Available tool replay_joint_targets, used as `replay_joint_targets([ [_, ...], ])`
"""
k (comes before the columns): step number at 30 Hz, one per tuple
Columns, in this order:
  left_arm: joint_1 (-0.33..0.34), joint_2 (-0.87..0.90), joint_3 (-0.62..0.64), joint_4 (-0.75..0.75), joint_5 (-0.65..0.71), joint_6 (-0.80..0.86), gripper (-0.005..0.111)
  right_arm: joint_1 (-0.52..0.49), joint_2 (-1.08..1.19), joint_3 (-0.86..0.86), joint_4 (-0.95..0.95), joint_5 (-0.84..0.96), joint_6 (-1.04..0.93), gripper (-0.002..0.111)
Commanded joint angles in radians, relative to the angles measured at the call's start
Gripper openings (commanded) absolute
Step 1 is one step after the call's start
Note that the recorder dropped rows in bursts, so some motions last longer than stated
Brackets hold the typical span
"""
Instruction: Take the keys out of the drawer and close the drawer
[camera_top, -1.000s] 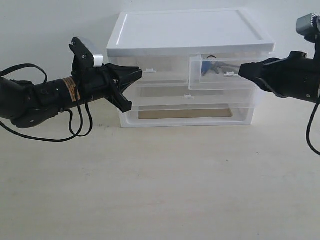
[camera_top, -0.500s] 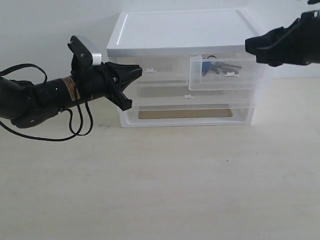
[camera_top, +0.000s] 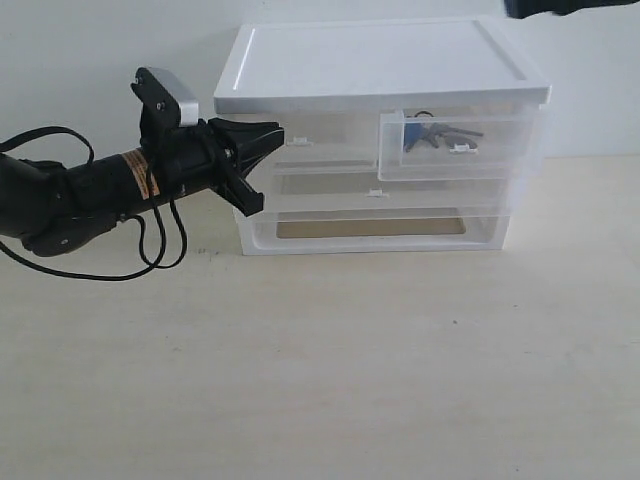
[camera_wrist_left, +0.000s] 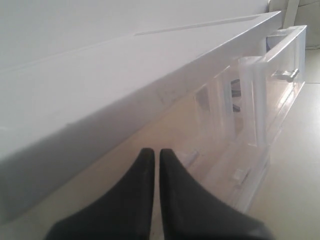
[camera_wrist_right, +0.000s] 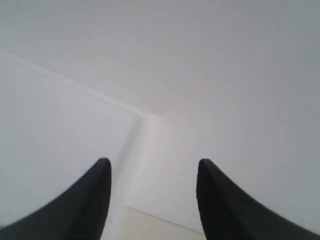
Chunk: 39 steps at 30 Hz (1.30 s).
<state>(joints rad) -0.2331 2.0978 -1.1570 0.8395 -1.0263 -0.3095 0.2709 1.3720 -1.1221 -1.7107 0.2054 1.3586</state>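
The organizer (camera_top: 370, 60) is white-topped, its drawer (camera_top: 485, 152) translucent, the keys (camera_top: 452, 131) grey with a blue fob (camera_top: 411, 141).

**Plain white wall, pale bench**

A bare white wall (camera_top: 100, 50) fills the back of the room. Below it runs a cream-coloured bench (camera_top: 320, 380) with a matt, faintly speckled top. The light is soft and even, throwing only weak shadows.

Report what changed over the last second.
The right gripper lifted away from the front of the drawer, going up and nearly out of the exterior view. Its jaws now stand open, holding nothing. Unchanged: the left gripper sits by the left corner of the organizer with jaws shut, and the drawer is still pulled out with the keys inside.
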Motion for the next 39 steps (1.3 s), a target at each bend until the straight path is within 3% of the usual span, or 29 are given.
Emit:
replay_joint_targets([
  [1,0.002,0.004,-0.013,-0.038,-0.005,-0.016,0.004,0.013,0.007,-0.062,0.375,0.404,-0.408,0.047],
  [4,0.002,0.004,-0.013,-0.038,-0.005,-0.016,0.004,-0.020,0.041,-0.192,0.817,0.461,-0.770,0.047],
  [5,0.002,0.004,-0.013,-0.038,-0.005,-0.016,0.004,-0.024,0.057,-0.244,1.014,0.483,-0.961,0.047],
  [6,0.002,0.004,-0.013,-0.038,0.002,-0.015,0.004,-0.032,0.091,-0.332,1.315,0.560,-1.294,0.047],
  [7,0.002,0.004,-0.013,-0.035,0.002,-0.015,0.004,-0.032,0.108,-0.376,1.428,0.604,-1.405,0.047],
  [11,0.002,0.004,-0.013,-0.029,0.002,-0.015,0.004,-0.030,0.160,-0.476,1.719,0.738,-1.842,0.047],
  [16,0.002,0.004,-0.013,-0.028,0.004,-0.015,0.004,-0.030,0.203,-0.473,1.859,0.799,-2.380,0.047],
  [25,0.002,0.004,-0.013,-0.028,0.006,-0.015,0.004,-0.030,0.359,-0.473,1.876,0.699,-2.554,0.047],
  [39,0.002,0.004,-0.013,-0.028,0.008,-0.015,0.004,-0.030,0.478,-0.473,1.832,0.605,-2.564,0.047],
])
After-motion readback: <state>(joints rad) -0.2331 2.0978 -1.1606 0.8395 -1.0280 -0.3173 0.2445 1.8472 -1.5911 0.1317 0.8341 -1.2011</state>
